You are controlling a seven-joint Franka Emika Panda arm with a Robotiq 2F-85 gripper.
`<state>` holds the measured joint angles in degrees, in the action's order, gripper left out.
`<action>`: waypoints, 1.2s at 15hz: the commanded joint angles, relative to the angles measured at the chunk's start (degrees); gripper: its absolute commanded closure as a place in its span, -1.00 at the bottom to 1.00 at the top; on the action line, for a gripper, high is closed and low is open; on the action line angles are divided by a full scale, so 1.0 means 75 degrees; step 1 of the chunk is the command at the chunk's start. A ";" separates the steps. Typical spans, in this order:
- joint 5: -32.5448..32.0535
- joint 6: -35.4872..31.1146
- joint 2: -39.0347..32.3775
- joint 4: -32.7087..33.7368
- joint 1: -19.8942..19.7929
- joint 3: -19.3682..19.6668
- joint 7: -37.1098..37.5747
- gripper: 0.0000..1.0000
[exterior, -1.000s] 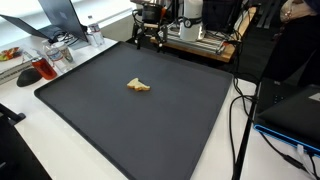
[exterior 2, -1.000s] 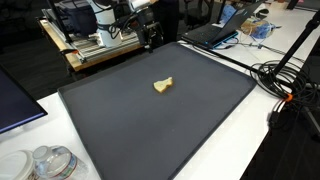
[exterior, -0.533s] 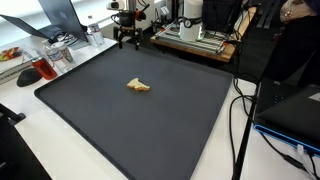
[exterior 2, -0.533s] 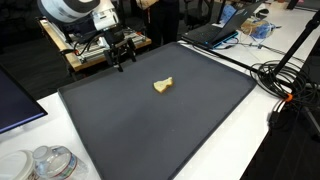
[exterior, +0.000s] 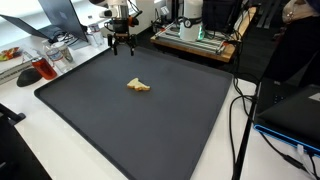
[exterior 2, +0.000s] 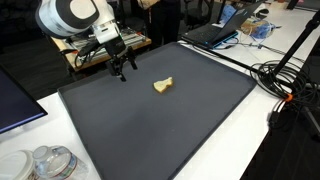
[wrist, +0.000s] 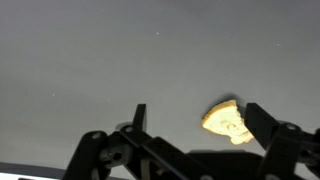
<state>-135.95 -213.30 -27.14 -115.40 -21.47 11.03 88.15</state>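
A small tan, wedge-shaped piece of food (exterior: 138, 86) (exterior 2: 162, 86) lies flat near the middle of the black mat (exterior: 150, 120) (exterior 2: 170, 130). My gripper (exterior: 120, 46) (exterior 2: 125, 69) hangs open above the mat's far edge, well away from the piece and holding nothing. In the wrist view the piece (wrist: 227, 120) shows close to the inner side of the right finger (wrist: 262, 125), and the gripper (wrist: 198, 120) stands wide with the piece and mat showing between its fingers.
A laptop (exterior 2: 212, 34) and cables (exterior 2: 285, 85) lie beside the mat. A wooden bench with equipment (exterior: 195, 38) stands behind it. A bowl, a red object (exterior: 35, 70) and plastic containers (exterior 2: 45, 162) sit on the white table around the mat.
The arm has swung sideways along the mat's far edge and come lower, nearer the mat. The food piece has not moved. The jaws stayed open.
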 commanded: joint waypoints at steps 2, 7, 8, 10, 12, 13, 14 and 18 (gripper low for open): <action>-0.0147 -0.0372 -0.0179 0.0505 0.0392 0.0109 0.0436 -1.00; -0.0407 -0.0439 -0.0324 0.0961 0.0946 0.0174 0.0715 -1.00; -0.0478 -0.0419 -0.0359 0.1060 0.1027 0.0150 0.0619 -1.00; -0.0729 -0.0454 -0.0470 0.1303 0.1318 0.0146 0.0574 -1.00; -0.1138 -0.0450 -0.0547 0.1514 0.1757 0.0255 0.0688 -1.00; -0.1321 -0.0452 -0.0593 0.1626 0.1960 0.0295 0.0714 -1.00; -0.1526 -0.0458 -0.0640 0.1726 0.2178 0.0353 0.0736 -1.00; -0.1058 -0.0636 -0.0991 0.1959 0.3786 0.1617 -0.0150 -1.00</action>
<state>-143.88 -215.61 -31.67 -104.15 0.12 17.76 89.48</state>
